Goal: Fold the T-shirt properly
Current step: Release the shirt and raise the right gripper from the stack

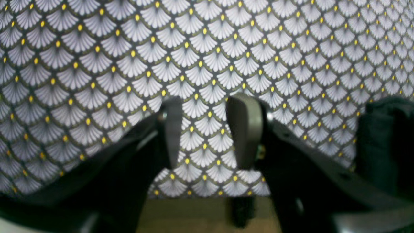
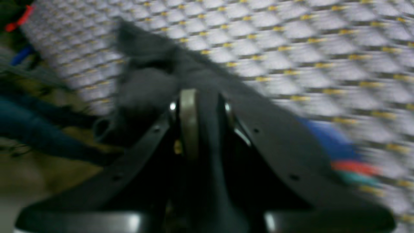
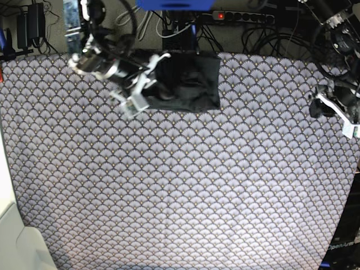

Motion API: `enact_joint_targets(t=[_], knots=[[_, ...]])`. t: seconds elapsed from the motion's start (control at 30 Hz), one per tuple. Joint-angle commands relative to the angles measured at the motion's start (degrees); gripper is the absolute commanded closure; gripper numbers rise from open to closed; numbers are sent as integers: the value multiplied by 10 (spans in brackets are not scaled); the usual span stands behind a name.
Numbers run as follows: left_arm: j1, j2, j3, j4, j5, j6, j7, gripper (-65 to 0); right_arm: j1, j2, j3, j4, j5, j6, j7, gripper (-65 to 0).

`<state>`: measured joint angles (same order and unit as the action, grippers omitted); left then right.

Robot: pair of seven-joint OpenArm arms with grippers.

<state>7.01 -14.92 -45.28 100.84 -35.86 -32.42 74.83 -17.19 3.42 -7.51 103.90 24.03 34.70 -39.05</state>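
The T-shirt (image 3: pixel 188 81) lies as a dark folded bundle at the back middle of the scallop-patterned cloth (image 3: pixel 180 180). My right gripper (image 3: pixel 153 76) is at the shirt's left edge. In the blurred right wrist view its jaws stand close together, and my right gripper (image 2: pixel 207 113) is holding nothing. My left gripper (image 3: pixel 323 106) hangs by the table's right edge, far from the shirt. In the left wrist view my left gripper (image 1: pixel 207 129) is open over the patterned cloth (image 1: pixel 207 48) with nothing between its fingers.
A power strip (image 3: pixel 242 16) and loose cables (image 3: pixel 169 28) run behind the table's back edge. Blue cables (image 2: pixel 35 132) hang off the table edge by the right gripper. The cloth's edge (image 1: pixel 207 194) shows below the left gripper.
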Motion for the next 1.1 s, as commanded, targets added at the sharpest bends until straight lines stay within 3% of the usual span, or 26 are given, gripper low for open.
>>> enact_joint_targets(t=[0.0, 0.13, 0.4, 0.47, 0.6, 0.83, 1.07], knots=[[-5, -10, -2, 8, -8, -13, -8, -263, 4, -2, -11, 8, 12, 8, 18, -89], [-3, -10, 7, 8, -3, -48, -8, -263, 3, -7, -64, -6, 12, 8, 18, -89], [2, -42, 124, -21, -8, -49, -8, -263, 9, -2, -109, 2, 12, 8, 18, -89], [1, -44, 148, -31, -8, -50, -8, -267, 9, 18, -109, 28, 12, 8, 18, -90], [5, -39, 162, -33, -8, -76, -8, -360, 9, 45, -95, 57, 12, 8, 18, -92], [5, -16, 162, -34, -9, -76, -1, -367, 4, 55, -41, 57, 12, 8, 18, -92], [-20, 22, 222, -77, -9, -76, 23, -370, 3, 61, -13, 57, 12, 8, 13, -92]])
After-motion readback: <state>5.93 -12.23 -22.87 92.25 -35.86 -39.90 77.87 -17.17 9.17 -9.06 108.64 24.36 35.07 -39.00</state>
